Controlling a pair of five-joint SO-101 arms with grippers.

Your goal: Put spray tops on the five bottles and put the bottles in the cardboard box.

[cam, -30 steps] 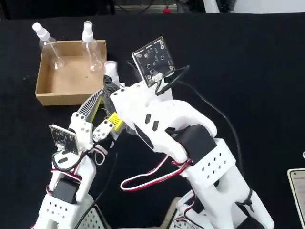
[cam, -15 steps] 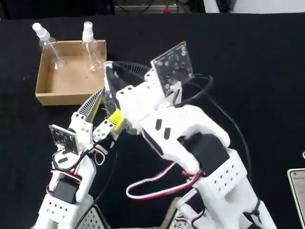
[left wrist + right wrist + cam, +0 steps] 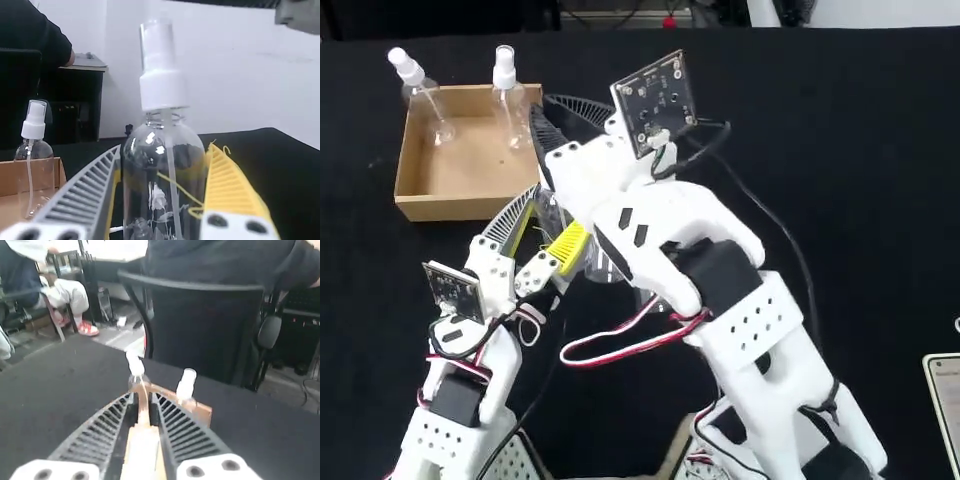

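Observation:
My left gripper point(image 3: 545, 225) point(image 3: 166, 150) is shut on a clear bottle point(image 3: 165, 190) that stands upright between its grey and yellow fingers. A white spray top point(image 3: 160, 75) sits on the bottle's neck. In the high view the right arm covers most of this bottle point(image 3: 548, 215). My right gripper point(image 3: 542, 105) point(image 3: 142, 396) hangs beyond the bottle, near the box's right corner. Its black ribbed fingers are a narrow gap apart with nothing between them. The cardboard box point(image 3: 410, 190) point(image 3: 200, 412) holds two capped bottles point(image 3: 420, 90) point(image 3: 510, 100).
Black cloth covers the table, with free room to the right of the arms point(image 3: 860, 150). A pale flat object point(image 3: 945, 400) lies at the right edge. The right arm's body reaches over the left gripper.
My right gripper has come off the spray top of the held bottle and swung up and back toward the box. The left arm has kept still with the bottle.

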